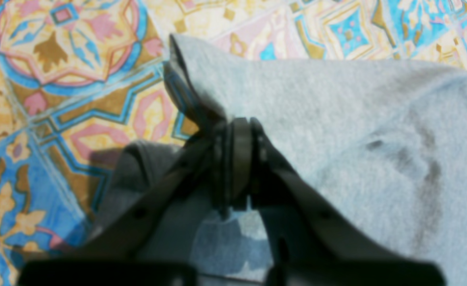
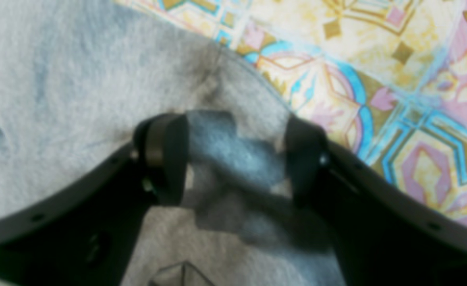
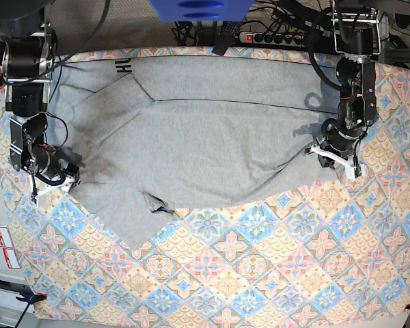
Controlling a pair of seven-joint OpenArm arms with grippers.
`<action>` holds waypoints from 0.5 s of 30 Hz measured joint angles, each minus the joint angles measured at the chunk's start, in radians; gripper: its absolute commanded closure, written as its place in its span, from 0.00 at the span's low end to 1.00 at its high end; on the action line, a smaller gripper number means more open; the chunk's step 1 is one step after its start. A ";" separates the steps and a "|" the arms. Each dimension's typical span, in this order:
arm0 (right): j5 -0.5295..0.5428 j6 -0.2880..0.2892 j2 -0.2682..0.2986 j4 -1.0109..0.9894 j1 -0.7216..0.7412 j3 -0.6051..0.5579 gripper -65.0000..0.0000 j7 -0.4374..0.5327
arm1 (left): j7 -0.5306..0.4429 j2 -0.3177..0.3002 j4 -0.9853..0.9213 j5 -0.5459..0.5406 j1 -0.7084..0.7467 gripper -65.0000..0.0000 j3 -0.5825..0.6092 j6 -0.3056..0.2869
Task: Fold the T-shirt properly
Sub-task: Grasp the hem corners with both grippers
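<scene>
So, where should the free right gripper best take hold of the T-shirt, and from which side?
I would grip the T-shirt at its edge near the right gripper, coming from the tablecloth side. There the hem lies flat with bare cloth beside it, so one finger could probably slide under.

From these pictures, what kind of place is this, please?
Probably a lab or workshop bench set up for robot practice, not a home. A grey T-shirt lies spread on a table under a colourful patterned tablecloth, two robot arms stand at its sides, and a power strip with tangled cables sits behind.
</scene>
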 measured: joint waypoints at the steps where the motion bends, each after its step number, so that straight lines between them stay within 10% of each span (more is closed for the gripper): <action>1: -0.003 0.002 0.001 0.000 0.000 -0.006 0.41 0.002 | 0.000 0.000 0.000 0.000 -0.001 1.00 0.000 0.000; 15: -0.005 0.002 0.026 -0.006 -0.006 0.041 0.41 0.029 | 0.044 0.003 0.002 0.000 -0.008 1.00 0.000 0.000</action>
